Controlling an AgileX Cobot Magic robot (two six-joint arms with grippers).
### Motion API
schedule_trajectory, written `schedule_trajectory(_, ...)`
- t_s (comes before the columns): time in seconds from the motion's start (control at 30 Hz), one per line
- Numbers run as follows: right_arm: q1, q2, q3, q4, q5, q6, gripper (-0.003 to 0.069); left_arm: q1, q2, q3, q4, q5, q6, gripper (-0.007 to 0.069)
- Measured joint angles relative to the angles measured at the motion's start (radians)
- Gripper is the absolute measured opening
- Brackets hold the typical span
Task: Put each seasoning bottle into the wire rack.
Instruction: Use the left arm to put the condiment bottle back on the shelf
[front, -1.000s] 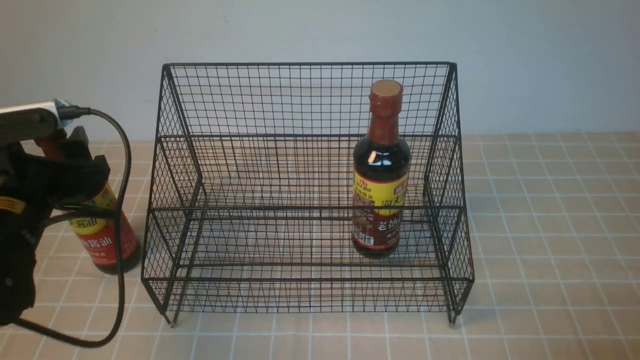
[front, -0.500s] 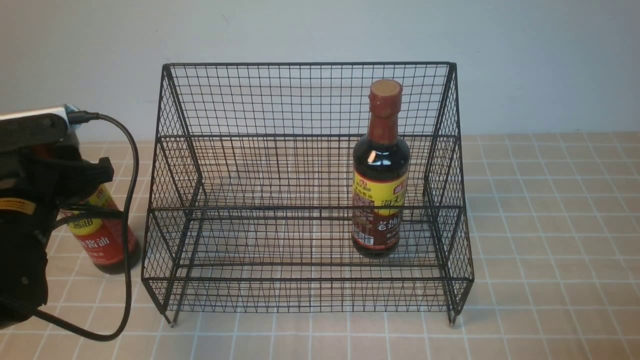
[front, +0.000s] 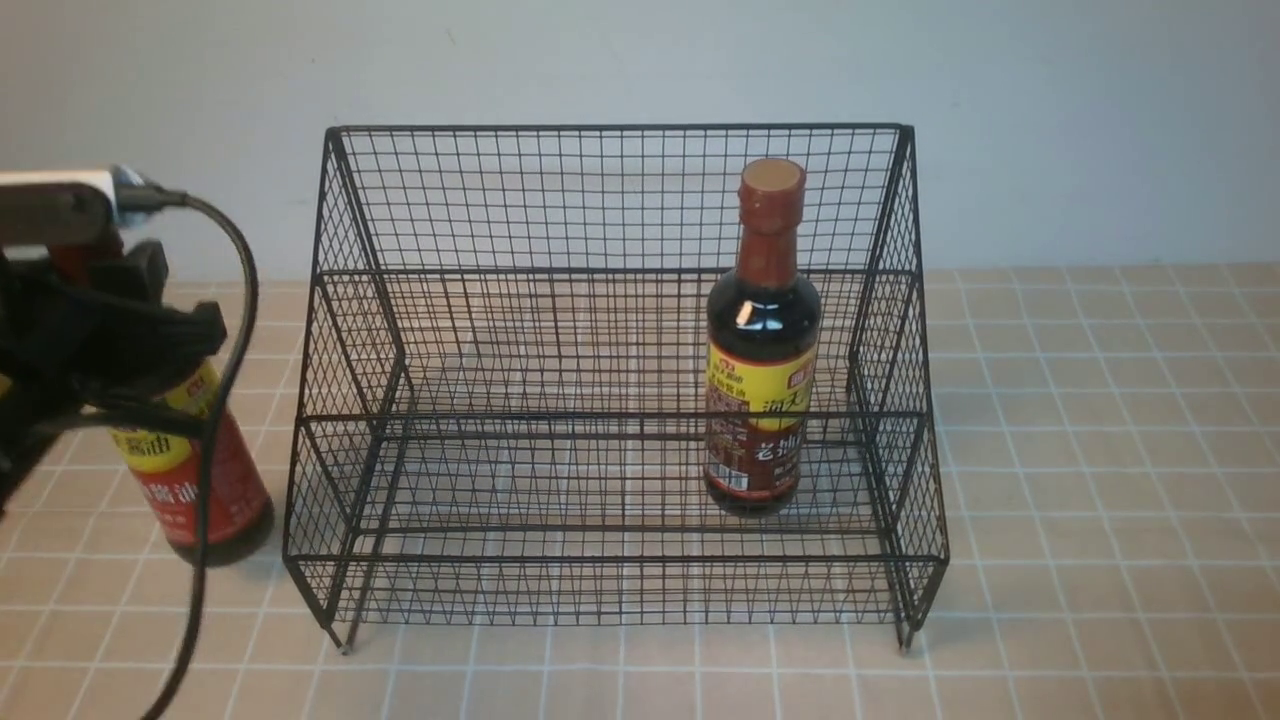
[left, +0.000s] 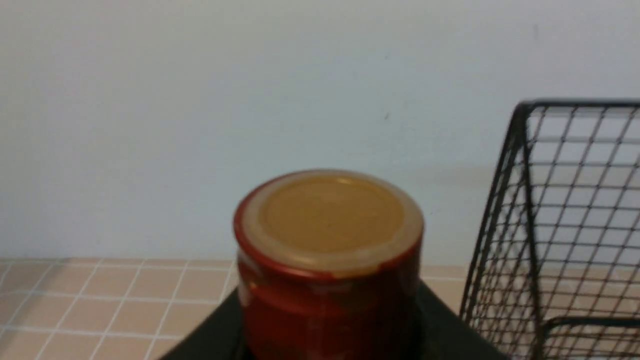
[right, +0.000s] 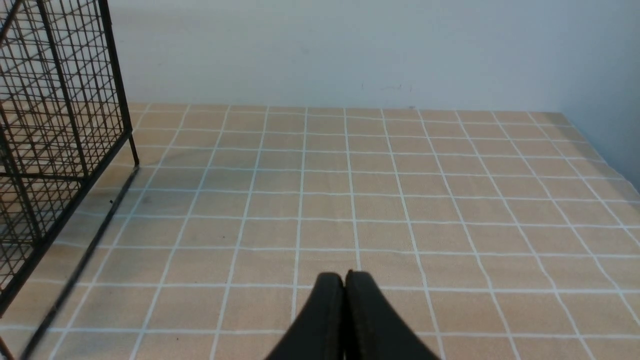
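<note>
Left tool (front: 140, 320) clamped on red-label bottle (front: 195, 480) neck; btl upright, just outside wire rack (front: 610, 200) left side. Lift clear of side rim, keep vertical, set down apart from brown-label bottle (front: 760, 400) already inside. Right tool (right: 345, 310) closed, empty.

The brown-label bottle (front: 762, 350) stands inside the wire rack (front: 520, 200). The left gripper (front: 110, 330) holds the red-label bottle (front: 195, 480) just beside the rack.

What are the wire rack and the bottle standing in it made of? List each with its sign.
Wire rack: looks like metal wire, black coated; thin rigid grid. Brown-label bottle: glass or hard plastic, cannot tell; glossy highlight on its dark shoulder. Cap: likely plastic, matte tan top.
</note>
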Motion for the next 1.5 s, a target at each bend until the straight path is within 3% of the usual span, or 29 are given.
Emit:
schedule_trajectory(0.13, 0.0, 0.0, 0.0, 0.0, 0.0, 0.0, -0.0014, 0.0, -0.121, -0.078, 0.008, 0.103, 0.057, 0.0256)
schedule_trajectory(0.37, 0.0, 0.0, 0.0, 0.0, 0.0, 0.0, -0.0014, -0.042, -0.226, -0.162, 0.021, 0.149, 0.073, 0.0256)
schedule_trajectory(0.5, 0.0, 0.0, 0.0, 0.0, 0.0, 0.0, -0.0014, -0.166, -0.226, -0.186, 0.049, 0.152, 0.073, 0.0255)
schedule_trajectory(0.63, 0.0, 0.0, 0.0, 0.0, 0.0, 0.0, -0.0014, -0.239, -0.194, -0.186, 0.055, 0.133, 0.073, 0.0255)
schedule_trajectory(0.83, 0.0, 0.0, 0.0, 0.0, 0.0, 0.0, -0.0014, -0.327, -0.072, -0.186, 0.055, -0.017, 0.073, 0.0255)
schedule_trajectory(1.1, 0.0, 0.0, 0.0, 0.0, 0.0, 0.0, -0.0014, -0.337, 0.054, -0.195, 0.054, -0.137, 0.072, 0.0255)
schedule_trajectory(1.5, 0.0, 0.0, 0.0, 0.0, 0.0, 0.0, -0.0014, -0.337, 0.154, -0.195, 0.018, -0.056, 0.071, 0.0255)
